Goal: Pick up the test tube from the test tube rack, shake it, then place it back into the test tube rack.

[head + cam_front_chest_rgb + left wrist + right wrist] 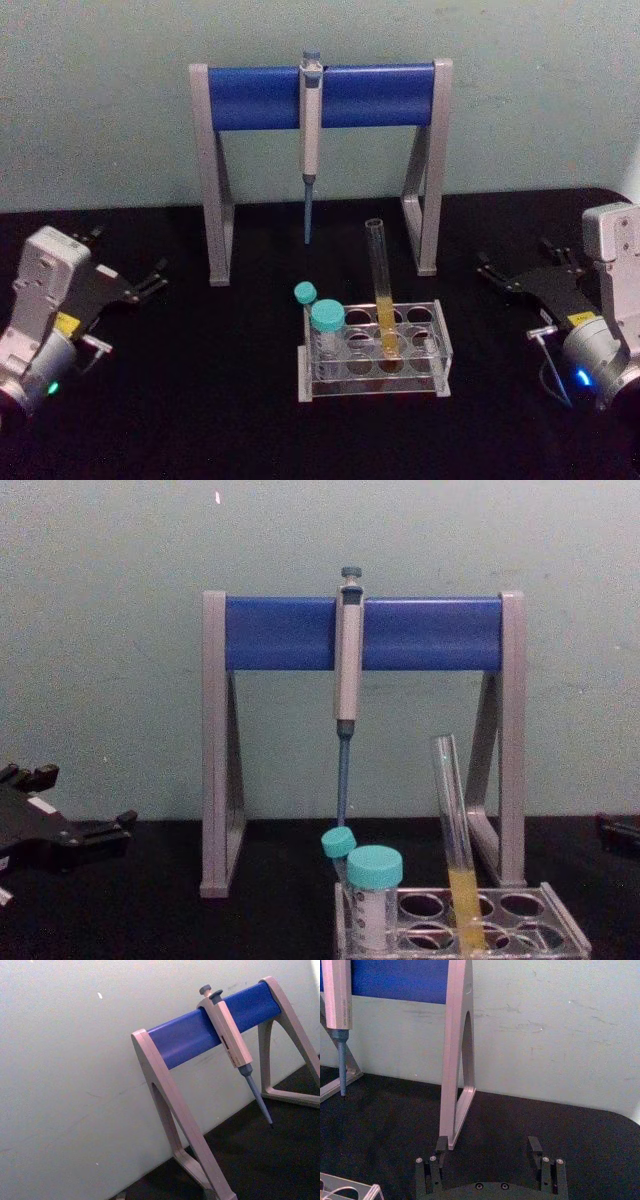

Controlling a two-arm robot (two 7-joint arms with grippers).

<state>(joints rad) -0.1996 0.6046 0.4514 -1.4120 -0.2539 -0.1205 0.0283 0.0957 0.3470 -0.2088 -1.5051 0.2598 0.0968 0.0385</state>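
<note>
Test tube (381, 290), yellow liquid low, leaning slightly in the test tube rack (440, 340) at lower centre of the head view, well apart from both: left gripper (150, 283) at left edge, right gripper (492, 272) at right edge, fingers spread, empty.

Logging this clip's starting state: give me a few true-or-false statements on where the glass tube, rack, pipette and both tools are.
1. The long clear glass test tube with yellow liquid stands in the low translucent grey rack. True.
2. The right tool grips the tube. False: it rests open on the black table, right of the rack.
3. The grey pipette hangs on the blue-barred stand. True.
4. The left tool holds a teal-capped tube. False: it sits apart at the left; that tube stands in the rack.
</note>
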